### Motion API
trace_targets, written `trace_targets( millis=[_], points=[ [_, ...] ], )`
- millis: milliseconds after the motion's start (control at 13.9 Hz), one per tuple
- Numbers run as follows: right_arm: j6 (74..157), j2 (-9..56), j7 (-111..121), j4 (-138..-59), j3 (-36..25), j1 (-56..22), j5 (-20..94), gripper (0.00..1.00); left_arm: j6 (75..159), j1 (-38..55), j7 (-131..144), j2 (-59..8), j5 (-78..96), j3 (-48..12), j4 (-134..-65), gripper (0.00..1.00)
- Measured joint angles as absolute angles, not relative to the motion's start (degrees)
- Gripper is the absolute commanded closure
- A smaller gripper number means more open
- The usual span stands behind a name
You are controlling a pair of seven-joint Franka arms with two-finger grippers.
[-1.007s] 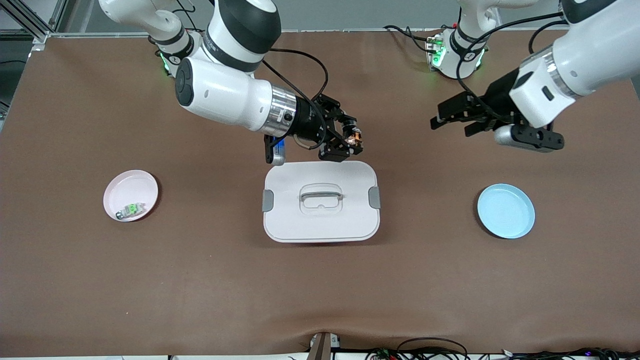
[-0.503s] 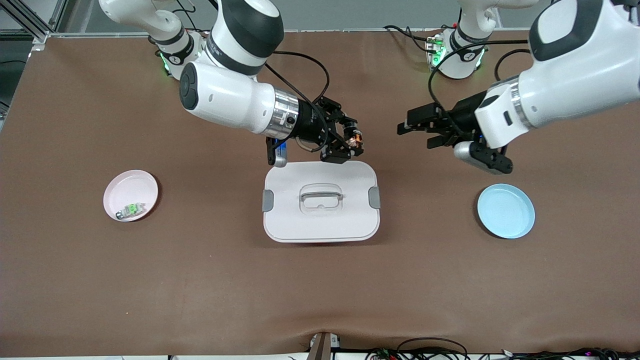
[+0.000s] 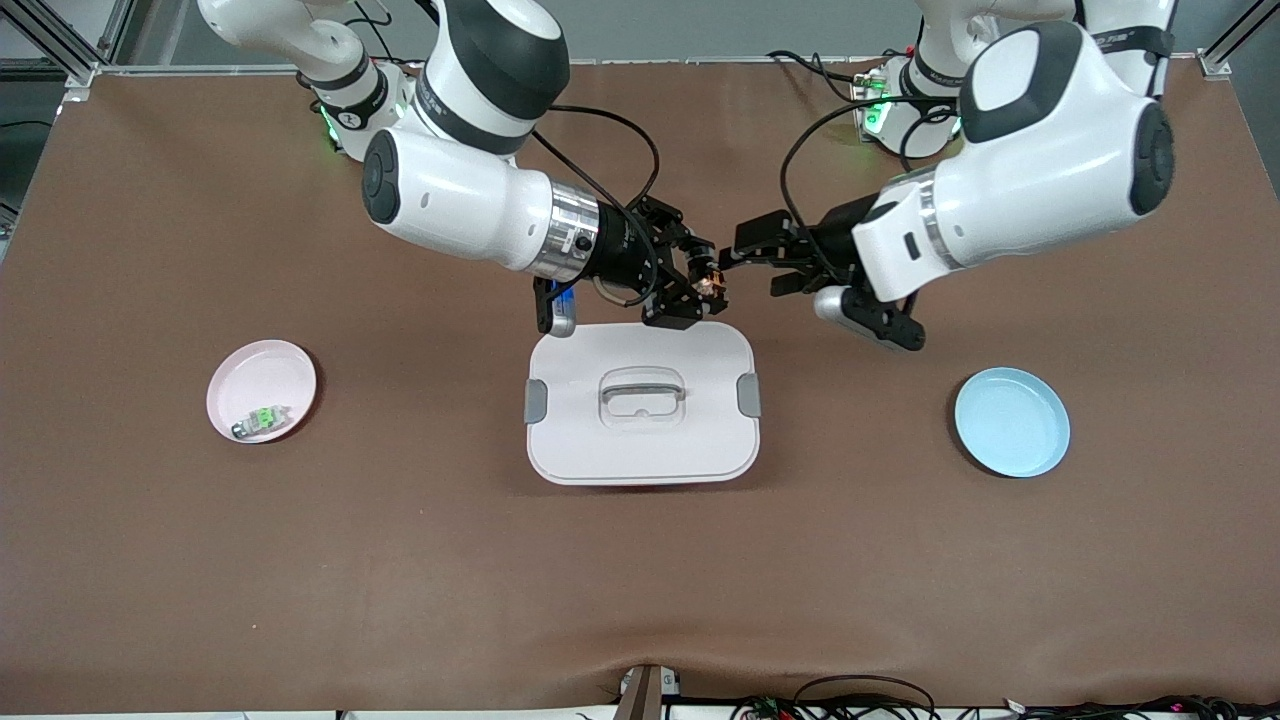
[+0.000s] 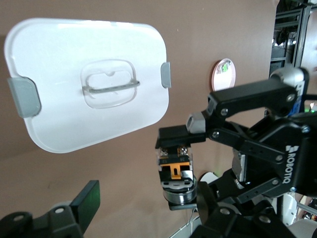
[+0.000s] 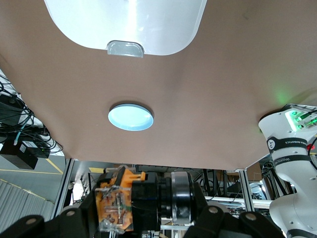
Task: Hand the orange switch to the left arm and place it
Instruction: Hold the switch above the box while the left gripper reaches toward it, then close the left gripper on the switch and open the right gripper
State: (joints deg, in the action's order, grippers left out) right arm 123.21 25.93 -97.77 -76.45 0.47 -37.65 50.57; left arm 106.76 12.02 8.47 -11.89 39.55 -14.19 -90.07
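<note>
Orange on black marks the part we are watching: the orange switch (image 3: 711, 279) is being pinched in the right tool (image 3: 700, 285), up in the air just over the edge of the box (image 3: 641, 401) that lies toward the robots' bases. In the left wrist view the switch (image 4: 174, 171) is showing clearly, clamped between the right tool's fingers (image 4: 181, 135), with the white lid of the box (image 4: 89, 82) underneath.

We are seeing the left tool (image 3: 745, 255) hovering right beside the switch, over bare desk (image 3: 400, 600) next to the box corner, with its fingers spread apart and gripping nothing.

We judge the handover to be the risky step. The switch is tiny and the right tool is covering much of it, so little free surface is left for the left fingers; if they are closing off-centre, they could knock the part loose or strike the right tool's fingers. If the right tool is letting go before the left has a firm hold, the switch could be dropping onto the lid or the desk and bouncing away.

We also think the box itself is a hazard, since both tools are working well above its rim; a downward drift could be bumping it. The blue plate (image 3: 1011, 421) toward the left arm's end looks like the likely goal, while the pink plate (image 3: 261, 390) is holding a green-and-grey component (image 3: 262, 420).
</note>
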Motion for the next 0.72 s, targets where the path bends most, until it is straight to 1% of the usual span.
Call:
trace_targets(
  millis=[216, 503, 647, 719],
  points=[
    [123.2, 25.9, -97.6, -76.4, 0.5, -37.7, 50.6, 0.71, 107.4, 12.3, 8.5, -11.9, 39.7, -14.2, -90.7, 0.21],
    [123.2, 25.9, -97.5, -76.4, 0.5, -37.7, 50.6, 0.71, 110.8, 13.4, 8.7, -11.9, 42.1, -14.3, -91.2, 0.21],
    [123.2, 25.9, -97.5, -76.4, 0.5, -37.7, 50.6, 0.71, 113.4, 13.8, 8.7, -11.9, 42.9, -14.4, -92.1, 0.25],
    [123.2, 25.9, -97.4, -76.4, 0.5, -37.7, 50.6, 0.71, 114.7, 14.1, 8.7, -11.9, 43.0, -14.4, -92.7, 0.29]
  ],
)
